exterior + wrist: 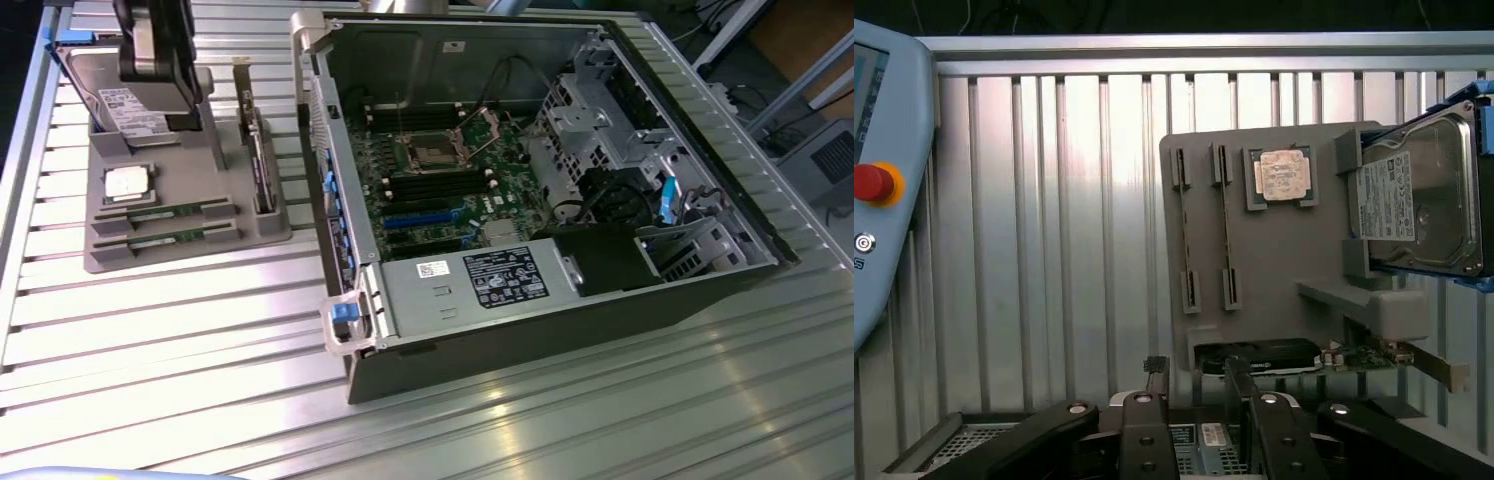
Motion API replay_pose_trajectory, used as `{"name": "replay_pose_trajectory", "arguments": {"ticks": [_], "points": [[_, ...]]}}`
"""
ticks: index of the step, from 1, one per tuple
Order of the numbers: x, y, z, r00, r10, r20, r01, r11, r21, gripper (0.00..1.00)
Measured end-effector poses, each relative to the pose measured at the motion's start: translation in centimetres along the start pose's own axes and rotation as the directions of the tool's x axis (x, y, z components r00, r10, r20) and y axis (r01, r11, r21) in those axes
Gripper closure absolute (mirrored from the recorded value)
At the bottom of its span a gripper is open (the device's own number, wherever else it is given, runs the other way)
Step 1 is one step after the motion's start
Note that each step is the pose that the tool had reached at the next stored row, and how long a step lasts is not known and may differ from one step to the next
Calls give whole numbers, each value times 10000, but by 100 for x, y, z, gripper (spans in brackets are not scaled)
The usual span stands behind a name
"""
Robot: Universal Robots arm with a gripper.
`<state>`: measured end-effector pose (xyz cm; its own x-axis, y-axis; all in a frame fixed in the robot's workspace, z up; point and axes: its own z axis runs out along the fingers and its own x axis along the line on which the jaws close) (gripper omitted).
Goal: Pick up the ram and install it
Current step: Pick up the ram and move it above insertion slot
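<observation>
Hovering with jaws spread and empty above the grey holder [1274, 260], the gripper [1199, 398] could catch both sticks at once. The ram [1226, 225] stands on edge in its slot just beside its twin [1187, 230], along the holder's edge opposite the hard drive [1419, 200].

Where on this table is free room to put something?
Free: the slatted table at the exterior view's lower left, bordered by the grey parts holder and the computer case. Crowded: the holder, and the narrow gap between both.
</observation>
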<state>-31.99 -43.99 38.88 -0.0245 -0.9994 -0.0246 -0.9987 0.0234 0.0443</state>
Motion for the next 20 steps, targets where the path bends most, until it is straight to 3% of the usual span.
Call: {"name": "replay_pose_trajectory", "arguments": {"ticks": [2, 20], "points": [[1, 46, 11, 10000, 0, 0, 0, 10000, 0, 64], [1, 206, 89, 10000, 0, 0, 0, 10000, 0, 64]]}}
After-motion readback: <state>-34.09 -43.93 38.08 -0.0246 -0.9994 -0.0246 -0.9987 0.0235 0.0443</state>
